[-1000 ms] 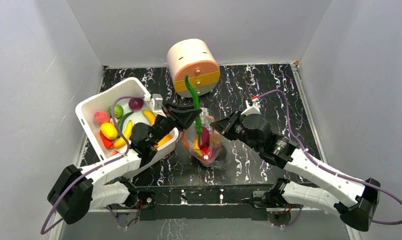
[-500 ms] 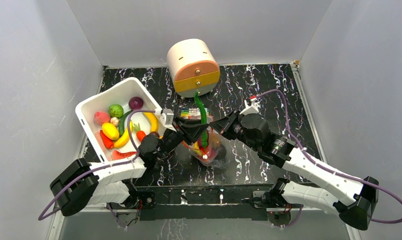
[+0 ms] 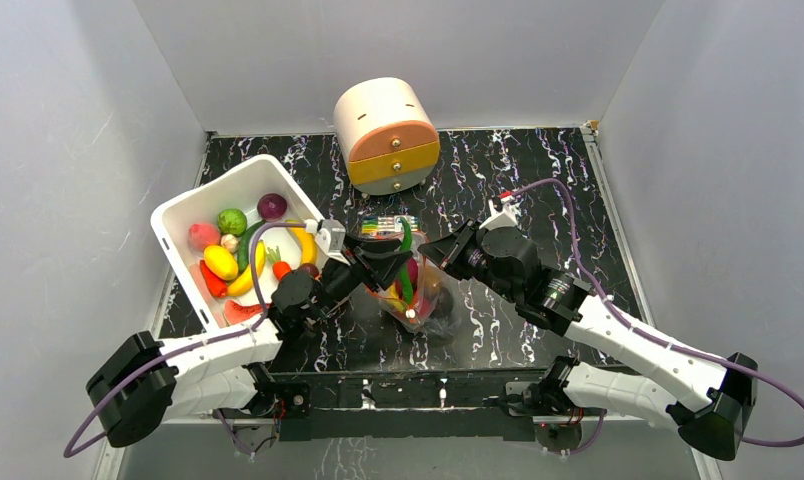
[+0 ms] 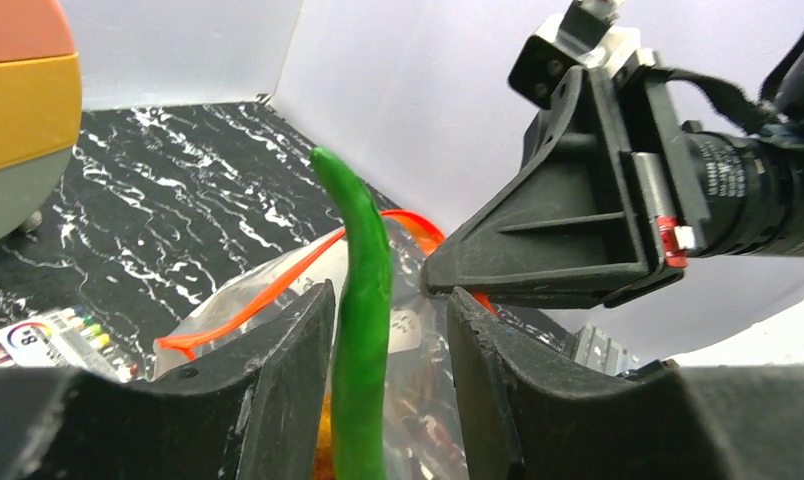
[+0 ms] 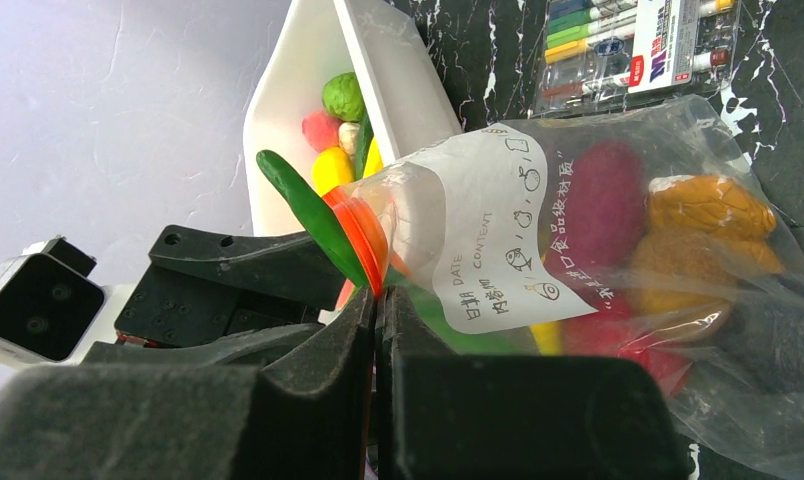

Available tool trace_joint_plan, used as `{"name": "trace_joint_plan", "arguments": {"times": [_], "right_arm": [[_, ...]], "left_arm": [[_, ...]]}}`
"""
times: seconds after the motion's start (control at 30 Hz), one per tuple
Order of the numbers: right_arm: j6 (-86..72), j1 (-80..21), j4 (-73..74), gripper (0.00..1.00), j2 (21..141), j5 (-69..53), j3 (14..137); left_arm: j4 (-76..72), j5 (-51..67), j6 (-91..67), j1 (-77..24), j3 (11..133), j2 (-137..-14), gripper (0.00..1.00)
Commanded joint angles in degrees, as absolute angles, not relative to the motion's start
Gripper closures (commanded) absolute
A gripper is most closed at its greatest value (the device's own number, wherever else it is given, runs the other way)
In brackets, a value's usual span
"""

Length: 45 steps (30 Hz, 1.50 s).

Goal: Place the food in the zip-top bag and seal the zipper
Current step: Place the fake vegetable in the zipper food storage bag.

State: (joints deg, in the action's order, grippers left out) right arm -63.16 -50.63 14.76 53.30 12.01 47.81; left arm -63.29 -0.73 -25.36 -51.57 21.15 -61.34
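Observation:
The zip-top bag (image 3: pixel 423 298) stands upright mid-table, holding purple, orange, yellow and red food. My right gripper (image 3: pixel 428 250) is shut on its red-orange zipper (image 5: pixel 363 235) at the mouth's right edge and holds it up. A long green food piece (image 3: pixel 406 255) stands in the bag's mouth, its top sticking out. My left gripper (image 3: pixel 383 262) is open around that green piece (image 4: pixel 363 330), with a gap on its right side. The zipper (image 4: pixel 268 295) is open behind it. More food (image 3: pixel 223 262) lies in the white bin (image 3: pixel 178 215).
A pack of coloured pens (image 3: pixel 381 226) lies just behind the bag. A round cream and orange drawer unit (image 3: pixel 386 135) stands at the back. The white bin sits left of the bag, close to my left arm. Grey walls enclose the table.
My left gripper came down from high behind the bag and toward me, lowering the green piece into the bag's mouth. The right gripper kept its hold on the zipper.

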Motion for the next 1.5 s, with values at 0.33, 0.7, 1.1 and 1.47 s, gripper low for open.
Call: {"name": "trace_joint_plan", "arguments": {"times": [0.33,0.7,1.1,1.47], "right_arm": [[-62.7,-50.9,9.8,1.0,51.6,11.4,49.5],[-62.4,-50.8,10.2,1.0,51.0,13.0,49.5],[-63.8,-50.8,8.5,1.0,51.4,13.8,49.4],[-64.8,-50.9,6.3,1.0,52.3,14.3,49.7]], "left_arm": [[-50.3,-1.0,-20.6,-51.9,28.0,-59.7,0.56],[-41.4,-5.8,-30.5,-51.9,32.7,-57.6,1.0],[-49.4,-13.4,-43.4,-52.9,29.3,-58.4,1.0],[-50.0,-19.4,-42.9,-57.1,25.3,-60.0,1.0]]}}
